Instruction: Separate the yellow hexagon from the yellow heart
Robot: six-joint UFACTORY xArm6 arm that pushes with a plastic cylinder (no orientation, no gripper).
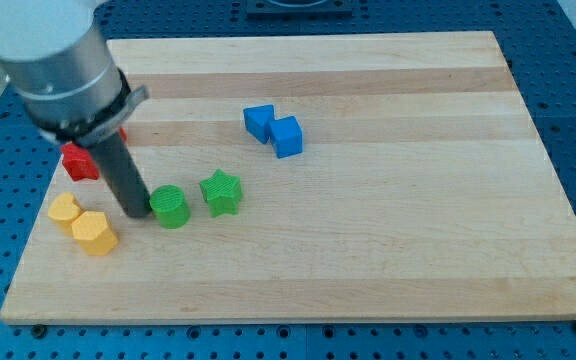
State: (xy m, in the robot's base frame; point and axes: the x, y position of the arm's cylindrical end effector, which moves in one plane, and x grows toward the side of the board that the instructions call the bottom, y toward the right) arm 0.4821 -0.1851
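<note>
The yellow hexagon (94, 232) lies near the board's left edge, touching the yellow heart (64, 210) at its upper left. My tip (134, 212) rests on the board just right of and above the hexagon, a small gap apart, and right against the left side of the green cylinder (171, 206). The rod rises up and left to the grey arm body at the view's top left.
A green star (221, 192) sits right of the cylinder. A red block (80, 162) lies partly behind the rod, above the heart. Two blue blocks (273, 130) touch each other near the board's middle top. The wooden board (368, 250) has its left edge close by.
</note>
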